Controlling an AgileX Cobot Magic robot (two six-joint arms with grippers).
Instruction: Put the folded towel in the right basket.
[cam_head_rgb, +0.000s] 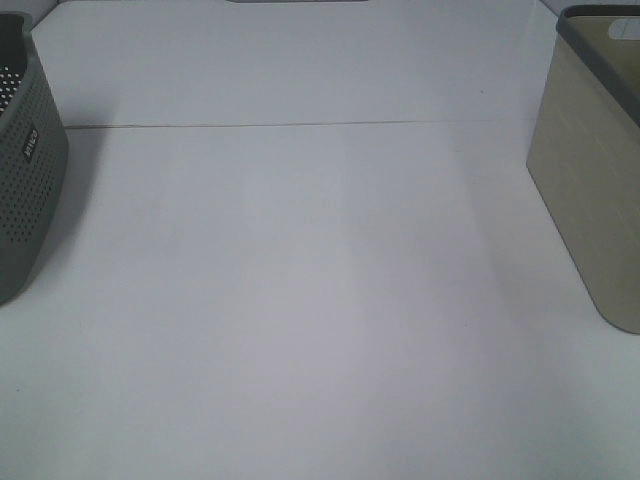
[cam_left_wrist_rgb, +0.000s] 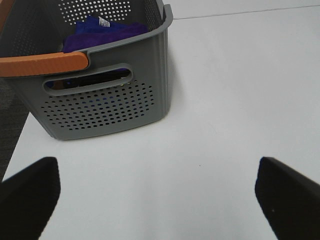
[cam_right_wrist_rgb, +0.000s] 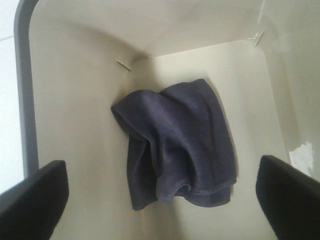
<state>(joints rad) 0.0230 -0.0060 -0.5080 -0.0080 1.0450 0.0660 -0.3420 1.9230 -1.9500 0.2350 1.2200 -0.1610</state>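
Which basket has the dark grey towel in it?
The beige solid-walled basket on the right; the towel lies on its floor. The perforated grey basket holds blue cloths.

Right basket (cam_head_rgb: 588, 200), grey basket (cam_head_rgb: 28, 190) cropped at overhead edges.

From my high camera I see a plain white tabletop (cam_head_rgb: 320, 300) filling nearly the whole view. A thin dark seam (cam_head_rgb: 300, 125) runs straight across its far part, from side to side. The light is soft and even, and the surface has a dull sheen with faint pale bands running toward me. At the middle of the far edge a dark grey strip (cam_head_rgb: 297, 1) just shows; I cannot tell what it is. In the left wrist view, dark grey floor (cam_left_wrist_rgb: 11, 125) lies beyond the tabletop's edge.
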